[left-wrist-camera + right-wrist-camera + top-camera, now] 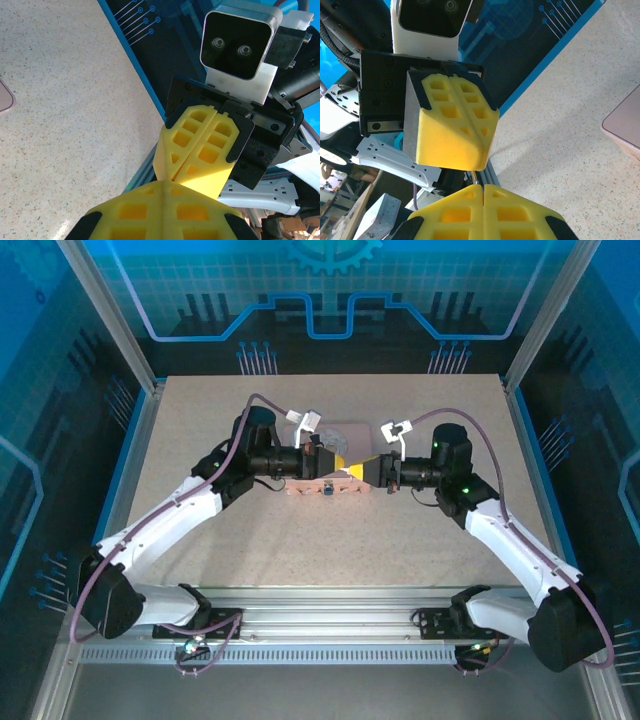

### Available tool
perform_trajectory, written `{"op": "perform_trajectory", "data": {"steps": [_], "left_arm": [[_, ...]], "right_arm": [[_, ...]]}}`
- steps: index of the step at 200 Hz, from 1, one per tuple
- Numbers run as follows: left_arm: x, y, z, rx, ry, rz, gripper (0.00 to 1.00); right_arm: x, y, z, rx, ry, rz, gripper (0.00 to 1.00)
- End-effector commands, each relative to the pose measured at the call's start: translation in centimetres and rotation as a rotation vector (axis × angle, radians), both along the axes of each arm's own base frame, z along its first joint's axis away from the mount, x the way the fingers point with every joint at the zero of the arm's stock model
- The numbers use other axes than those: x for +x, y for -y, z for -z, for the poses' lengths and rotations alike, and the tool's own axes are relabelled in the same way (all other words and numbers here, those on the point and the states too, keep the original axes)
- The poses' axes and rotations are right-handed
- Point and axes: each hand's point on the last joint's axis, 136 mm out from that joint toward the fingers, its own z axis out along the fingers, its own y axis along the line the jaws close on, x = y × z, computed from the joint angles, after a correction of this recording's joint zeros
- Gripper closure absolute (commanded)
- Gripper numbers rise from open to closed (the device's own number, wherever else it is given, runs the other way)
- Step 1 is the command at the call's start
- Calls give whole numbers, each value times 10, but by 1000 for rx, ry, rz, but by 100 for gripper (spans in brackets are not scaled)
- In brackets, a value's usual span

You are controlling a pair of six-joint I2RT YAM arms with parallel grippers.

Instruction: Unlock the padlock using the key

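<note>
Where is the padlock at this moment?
In the top external view, the padlock is near the middle of the table, at the near edge of the pink box.

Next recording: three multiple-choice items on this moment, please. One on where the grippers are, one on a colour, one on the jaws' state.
1. Where do the left gripper and right gripper meet?
A. over the pink box
B. at the far left corner
C. down by their bases
2. What colour are the fingers?
A. red
B. yellow
C. green
3. How do the jaws stand?
A. both wide open
B. one open, one shut
C. both shut
Key: A, the tips meet above the box; B, plainly yellow; C, each pair's seam is closed.
</note>
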Motion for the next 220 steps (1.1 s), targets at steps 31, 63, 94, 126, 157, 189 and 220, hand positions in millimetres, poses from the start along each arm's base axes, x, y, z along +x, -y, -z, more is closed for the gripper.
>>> {"op": "perform_trajectory", "data": {"steps": [31, 63, 94, 126, 157, 189, 220], "left_arm": [[-10, -1, -9, -12, 21, 33, 100], [-12, 0, -9, -13, 16, 45, 100], [-12, 0, -10, -15, 20, 46, 100], [-12, 0, -9, -13, 18, 43, 100], [-11, -1, -11, -15, 25, 39, 100], [-10, -1, -12, -14, 27, 35, 100], [-9, -1, -11, -9, 26, 31, 100]], "right_arm": [[-1, 2, -8, 7, 24, 17, 63], [-2, 0, -9, 13, 22, 1, 61], [-5, -3, -10, 21, 23, -23, 66], [-8, -7, -9, 18, 20, -51, 67], [-10, -9, -6, 9, 12, -65, 66], [-11, -9, -4, 5, 5, -72, 73], [-12, -9, -5, 5, 12, -76, 91]]}}
